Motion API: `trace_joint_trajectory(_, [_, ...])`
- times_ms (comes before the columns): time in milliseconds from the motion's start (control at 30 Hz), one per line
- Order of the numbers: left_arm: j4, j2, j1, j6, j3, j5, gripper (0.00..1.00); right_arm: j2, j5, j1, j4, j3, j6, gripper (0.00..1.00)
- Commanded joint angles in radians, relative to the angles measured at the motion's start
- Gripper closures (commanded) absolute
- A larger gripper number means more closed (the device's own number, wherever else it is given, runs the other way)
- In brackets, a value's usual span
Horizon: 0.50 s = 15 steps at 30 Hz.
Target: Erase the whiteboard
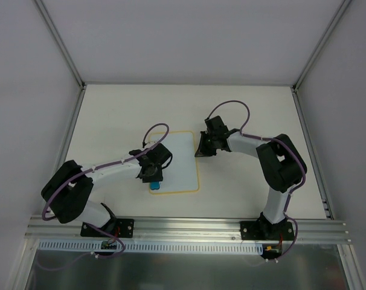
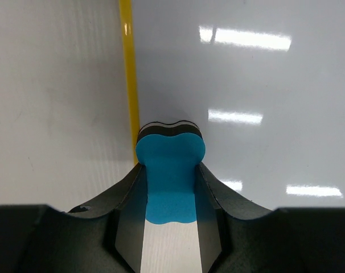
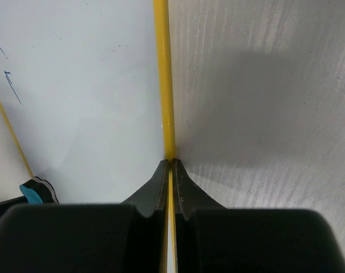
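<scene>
Whiteboard [image 1: 180,158] is lying flat at the middle of the table [image 1: 243,109], between the two arms. The right gripper [image 1: 202,148] is pinching its right yellow border [image 3: 163,74], fingers closed on the rim, apparently steadying it. The left gripper [image 1: 153,175] is clamping the blue eraser [image 2: 170,170] and holding it against the board by the near-left edge. Wiping seems to be the step in hand, as a few thin blue strokes [image 3: 12,88] are showing in the right wrist view. Next, the eraser is probably needing to sweep across to those strokes, lying flat on the surface while the right gripper is bracing the rim
</scene>
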<state>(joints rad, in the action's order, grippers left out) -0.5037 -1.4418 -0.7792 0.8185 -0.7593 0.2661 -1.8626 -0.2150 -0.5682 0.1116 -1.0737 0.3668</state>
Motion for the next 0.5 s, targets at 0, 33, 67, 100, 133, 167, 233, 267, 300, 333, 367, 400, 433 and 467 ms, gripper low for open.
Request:
trace_joint_trajectory(0, [-0.179, -0.093, -0.071, 0.036, -0.009, -0.054, 1.0, -0.093, 0.068, -0.007, 0.128, 0.049, -0.022, 1.0])
trace_joint_trajectory(33, [-0.179, -0.109, -0.083, 0.039, -0.023, -0.056, 1.0, -0.09, 0.068, -0.007, 0.126, 0.049, -0.02, 1.0])
trace_joint_trajectory(67, [-0.177, -0.141, -0.107, 0.041, -0.037, -0.059, 1.0, -0.087, 0.072, -0.009, 0.128, 0.05, -0.022, 1.0])
trace_joint_trajectory(100, [-0.177, -0.156, -0.12, 0.041, -0.067, -0.059, 1.0, -0.087, 0.074, -0.007, 0.126, 0.052, -0.025, 1.0])
trace_joint_trajectory(133, [-0.177, -0.17, -0.13, 0.041, -0.086, -0.056, 1.0, -0.087, 0.074, -0.007, 0.126, 0.052, -0.025, 1.0])
trace_joint_trajectory(167, [-0.177, -0.184, -0.14, 0.041, -0.104, -0.057, 1.0, -0.087, 0.072, -0.007, 0.126, 0.052, -0.025, 1.0])
trace_joint_trajectory(233, [-0.176, -0.216, -0.158, 0.034, -0.156, -0.057, 1.0, -0.089, 0.068, -0.009, 0.123, 0.052, -0.023, 1.0])
trace_joint_trajectory(267, [-0.174, -0.226, -0.161, 0.028, -0.173, -0.056, 1.0, -0.089, 0.068, -0.007, 0.123, 0.052, -0.022, 1.0])
trace_joint_trajectory(300, [-0.174, -0.239, -0.161, 0.022, -0.199, -0.053, 1.0, -0.089, 0.069, -0.007, 0.123, 0.052, -0.023, 1.0])
trace_joint_trajectory(333, [-0.173, -0.244, -0.161, 0.012, -0.209, -0.039, 1.0, -0.089, 0.069, -0.007, 0.122, 0.054, -0.023, 1.0])
trace_joint_trajectory(367, [-0.171, -0.246, -0.161, 0.007, -0.221, -0.034, 1.0, -0.089, 0.069, -0.007, 0.122, 0.054, -0.023, 1.0])
trace_joint_trajectory(400, [-0.17, -0.247, -0.161, 0.002, -0.239, -0.027, 1.0, -0.09, 0.069, -0.007, 0.122, 0.054, -0.023, 1.0])
trace_joint_trajectory(433, [-0.164, -0.246, -0.161, -0.002, -0.245, -0.019, 1.0, -0.09, 0.069, -0.007, 0.122, 0.054, -0.023, 1.0])
trace_joint_trajectory(467, [-0.159, -0.243, -0.16, -0.005, -0.247, -0.005, 1.0, -0.09, 0.069, -0.007, 0.122, 0.054, -0.023, 1.0])
